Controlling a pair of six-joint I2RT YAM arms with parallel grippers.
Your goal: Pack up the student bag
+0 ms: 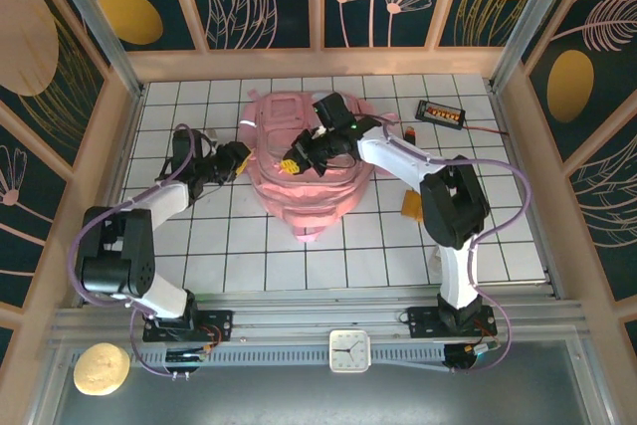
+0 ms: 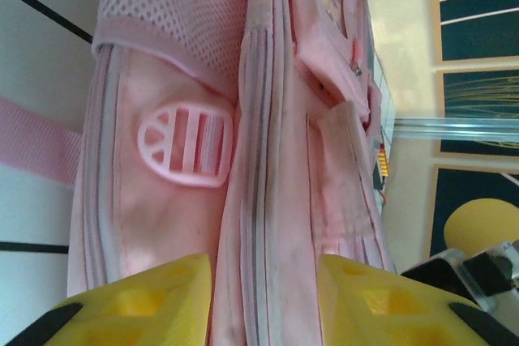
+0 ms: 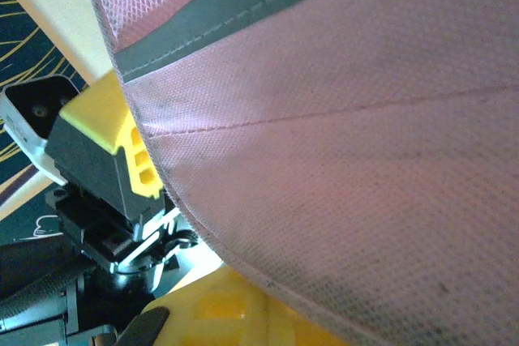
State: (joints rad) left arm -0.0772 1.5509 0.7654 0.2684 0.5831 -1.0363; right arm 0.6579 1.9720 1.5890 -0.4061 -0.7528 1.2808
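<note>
The student bag (image 1: 317,184), a big soft pink backpack, lies in the middle of the tiled table. My left gripper (image 1: 239,158) is at the bag's left side. In the left wrist view its yellow fingers (image 2: 146,301) stand on either side of the bag's (image 2: 268,200) zipped side ridge, and the fabric fills the gap between them. My right gripper (image 1: 299,159) is on top of the bag, shut on its fabric. In the right wrist view pink mesh cloth (image 3: 349,119) drapes over the jaws, and one yellow finger (image 3: 243,313) shows under it.
A black device with an orange display (image 1: 441,112) lies at the back right, with a small red thing (image 1: 411,132) near it. An orange object (image 1: 411,206) sits by the right arm. A white clock (image 1: 349,349) and a pale round thing (image 1: 101,368) lie in front of the arm bases. Wooden walls (image 1: 105,161) enclose the table.
</note>
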